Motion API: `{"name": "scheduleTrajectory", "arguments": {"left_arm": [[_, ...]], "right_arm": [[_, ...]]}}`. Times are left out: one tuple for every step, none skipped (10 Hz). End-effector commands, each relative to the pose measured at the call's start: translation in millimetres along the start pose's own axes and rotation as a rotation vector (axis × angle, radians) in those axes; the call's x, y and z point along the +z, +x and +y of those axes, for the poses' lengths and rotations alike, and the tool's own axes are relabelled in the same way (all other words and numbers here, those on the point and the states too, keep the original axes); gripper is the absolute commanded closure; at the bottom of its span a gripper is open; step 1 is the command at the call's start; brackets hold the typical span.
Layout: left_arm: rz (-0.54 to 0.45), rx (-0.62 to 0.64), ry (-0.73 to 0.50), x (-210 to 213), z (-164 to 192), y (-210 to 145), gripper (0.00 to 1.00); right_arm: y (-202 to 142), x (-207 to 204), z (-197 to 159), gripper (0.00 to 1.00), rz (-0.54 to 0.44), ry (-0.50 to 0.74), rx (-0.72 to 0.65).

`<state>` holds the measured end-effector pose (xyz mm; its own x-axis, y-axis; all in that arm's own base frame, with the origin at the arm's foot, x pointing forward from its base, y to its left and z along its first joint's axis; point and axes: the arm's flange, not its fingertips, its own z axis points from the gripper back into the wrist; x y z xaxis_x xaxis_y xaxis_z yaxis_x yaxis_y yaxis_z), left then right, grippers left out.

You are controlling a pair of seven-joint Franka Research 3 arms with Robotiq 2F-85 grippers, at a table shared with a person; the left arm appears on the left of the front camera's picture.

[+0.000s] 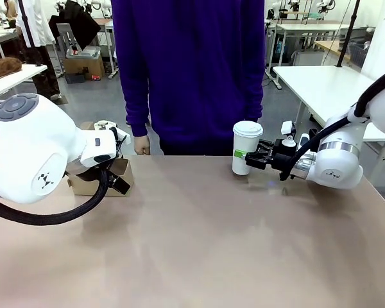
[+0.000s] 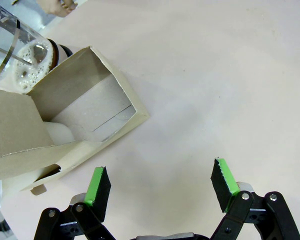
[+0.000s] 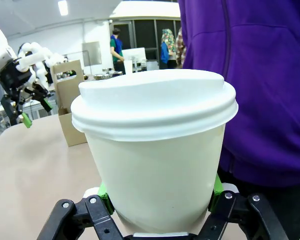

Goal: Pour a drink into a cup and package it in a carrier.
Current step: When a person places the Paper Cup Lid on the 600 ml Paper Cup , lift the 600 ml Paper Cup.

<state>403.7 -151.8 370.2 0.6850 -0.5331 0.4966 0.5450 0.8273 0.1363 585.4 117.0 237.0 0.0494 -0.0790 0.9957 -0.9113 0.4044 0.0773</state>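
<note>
Beige bench (image 1: 199,244) spans the front view, with a person in a purple top (image 1: 192,70) at its far side. The right fingers (image 1: 256,159) pinch the white lidded cup (image 1: 247,144) low on its wall, upright near the far edge. The brown carrier (image 1: 93,185) sits well apart at the left.

In the left wrist view, the left fingers (image 2: 96,184) are spread wide over bare bench, holding nothing. The carrier lies just ahead, with a glass carafe (image 2: 10,45) behind it.

In the right wrist view, green pads (image 3: 104,192) press both sides of the cup.

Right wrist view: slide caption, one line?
Right gripper, jaws shut on the lidded white cup; carrier on the table beyond.
</note>
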Motion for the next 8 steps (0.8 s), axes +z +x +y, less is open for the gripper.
{"name": "scheduleTrajectory", "arguments": {"left_arm": [[-0.001, 0.0, -0.001, 0.4, -0.1, 0.1, 0.0], [-0.001, 0.0, -0.001, 0.4, -0.1, 0.1, 0.0], [-0.001, 0.0, -0.001, 0.4, -0.1, 0.1, 0.0], [-0.001, 0.0, -0.001, 0.4, -0.1, 0.1, 0.0], [-0.001, 0.0, -0.001, 0.4, -0.1, 0.1, 0.0], [-0.001, 0.0, -0.001, 0.4, -0.1, 0.1, 0.0], [-0.001, 0.0, -0.001, 0.4, -0.1, 0.1, 0.0], [-0.001, 0.0, -0.001, 0.4, -0.1, 0.1, 0.0]], "right_arm": [[6.3, -1.9, 3.1, 0.2, -0.008, 0.002, 0.005], [0.0, 0.0, 0.0, 0.2, 0.0, 0.0, 0.0], [10.9, 5.0, -5.5, 0.2, -0.013, 0.032, -0.012], [33.1, 12.9, -13.2, 0.2, -0.03, 0.041, -0.018], [58.0, 21.3, -17.2, 0.2, -0.048, 0.064, -0.021], [85.1, 27.5, -20.3, 0.2, -0.04, 0.09, -0.012], [115.3, 36.1, -22.6, 0.2, -0.036, 0.104, -0.003], [147.4, 46.4, -20.1, 0.2, -0.041, 0.118, 0.003]]}}
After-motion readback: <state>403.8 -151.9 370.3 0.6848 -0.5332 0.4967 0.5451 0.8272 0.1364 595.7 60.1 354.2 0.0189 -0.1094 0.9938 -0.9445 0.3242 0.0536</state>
